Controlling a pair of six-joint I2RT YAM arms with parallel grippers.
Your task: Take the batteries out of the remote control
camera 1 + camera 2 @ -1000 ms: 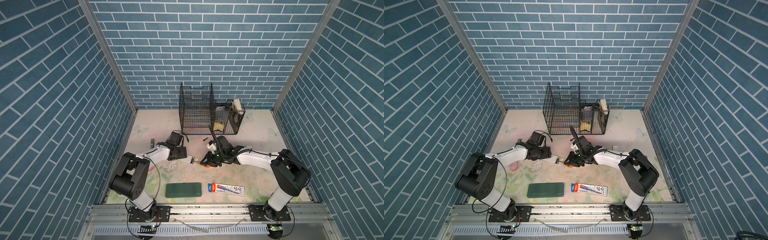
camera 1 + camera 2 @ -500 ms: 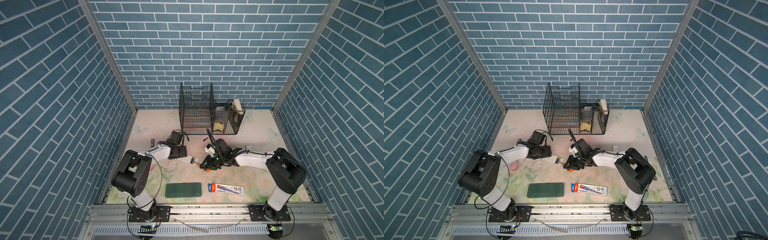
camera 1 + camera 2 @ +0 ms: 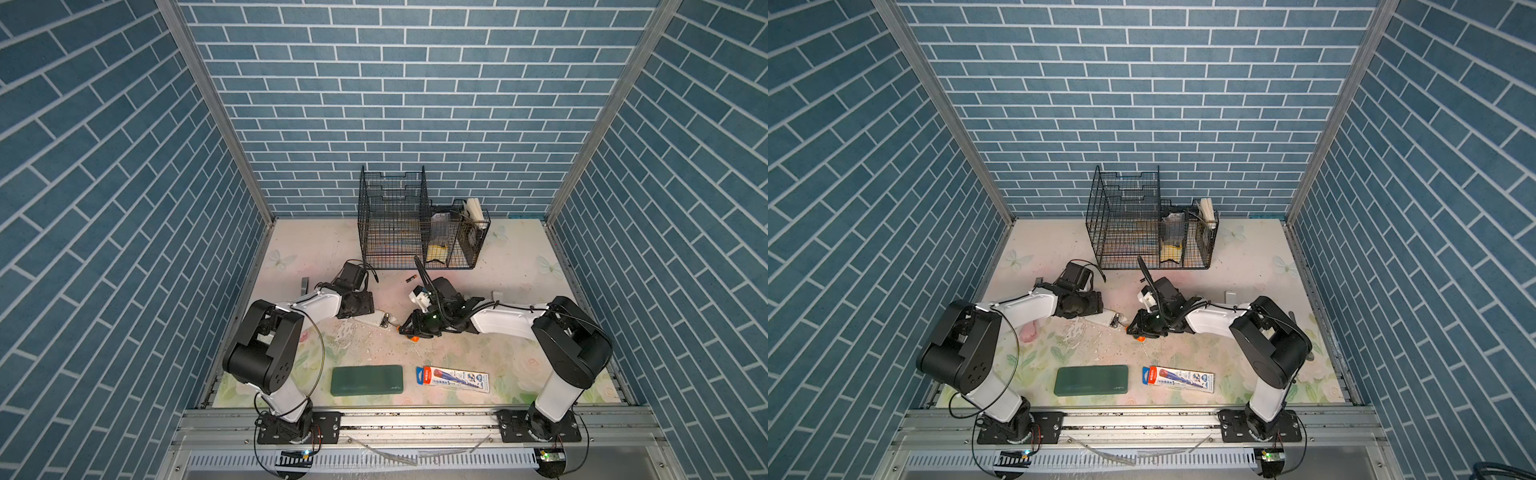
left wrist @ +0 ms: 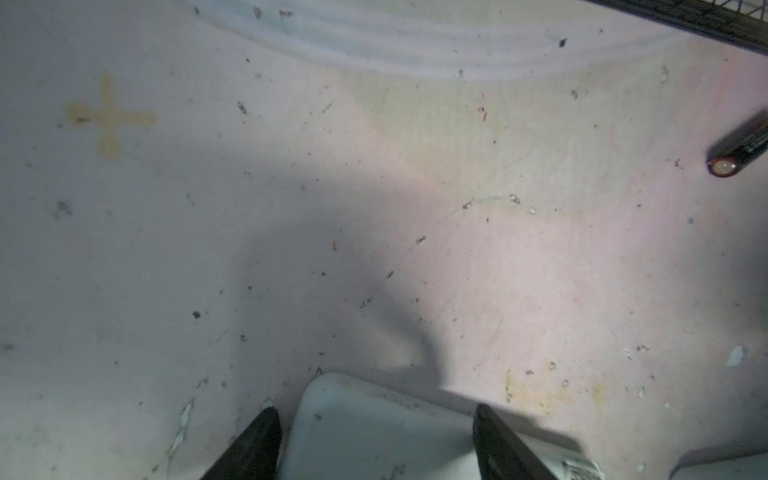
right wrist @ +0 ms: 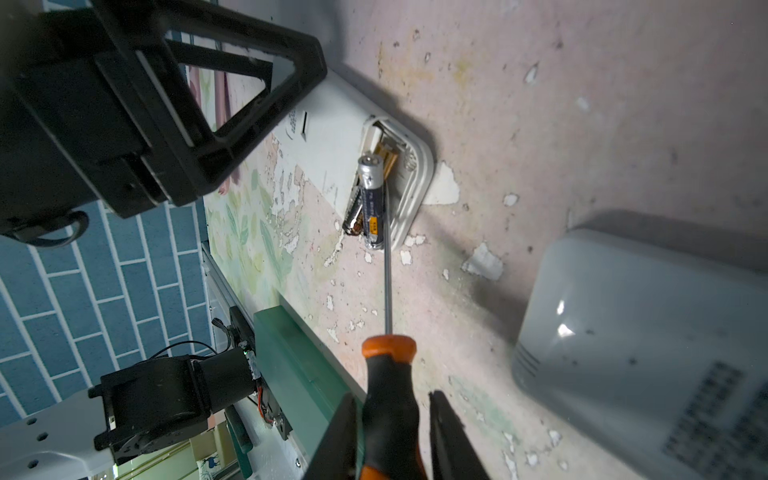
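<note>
The white remote control [image 3: 379, 321] [image 3: 1108, 320] lies on the table with its battery bay open. My left gripper [image 3: 365, 316] [image 4: 376, 419] is shut across one end of the remote control [image 4: 374, 436]. My right gripper [image 3: 409, 330] [image 5: 392, 397] is shut on an orange-and-black screwdriver [image 5: 388, 374], whose shaft reaches into the bay. One of the batteries [image 5: 371, 199] is tilted up out of the bay over the shaft, and a second [image 5: 352, 218] lies beside it. A loose battery [image 3: 411, 279] [image 4: 744, 149] rests on the table near the wire basket.
A black wire basket [image 3: 399, 232] stands at the back. A green case [image 3: 366, 378] and a printed box [image 3: 453, 379] lie near the front edge. A white device with a grille [image 5: 644, 353] sits close to my right gripper. Flakes litter the table.
My right gripper has shifted slightly toward the remote control with the screwdriver in it. The left gripper has stayed where it was on the remote control.
</note>
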